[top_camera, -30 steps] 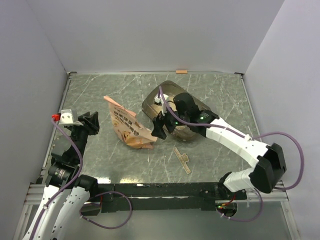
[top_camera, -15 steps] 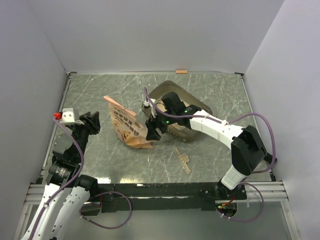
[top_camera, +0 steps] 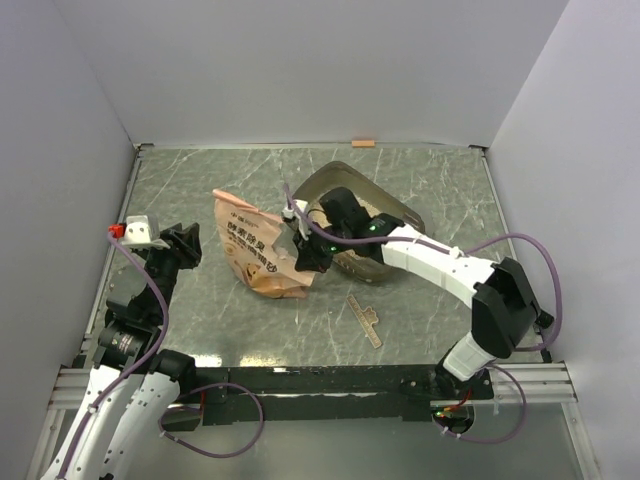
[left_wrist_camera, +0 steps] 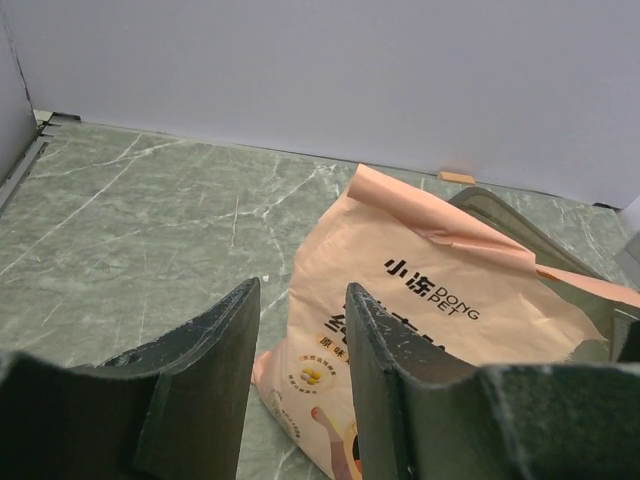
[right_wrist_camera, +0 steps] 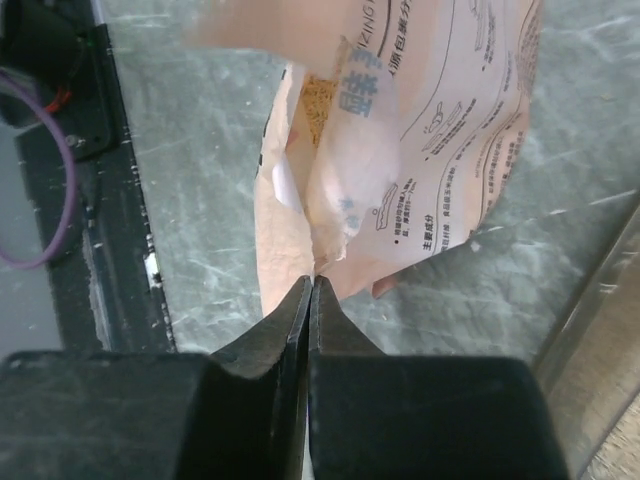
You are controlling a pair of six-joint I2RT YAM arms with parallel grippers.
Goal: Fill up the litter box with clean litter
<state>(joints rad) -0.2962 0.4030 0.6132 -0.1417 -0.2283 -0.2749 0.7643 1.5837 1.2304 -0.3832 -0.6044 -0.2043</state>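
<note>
The right gripper [right_wrist_camera: 312, 283] is pinching shut on the right edge of the crinkled orange-pink printed bag [top_camera: 255, 252], which is standing just left of the dark translucent plastic litter box [top_camera: 398, 208]. Lifting slowly should be keeping the thin film from slipping.

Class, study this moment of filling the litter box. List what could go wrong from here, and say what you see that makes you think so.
1. The right tool is shut on only a thin edge of the orange bag; when lifted, the film may slip out or tear.
2. The left tool stands open, off the bag, so the bag may swing and spill litter beside the litter box.
</note>
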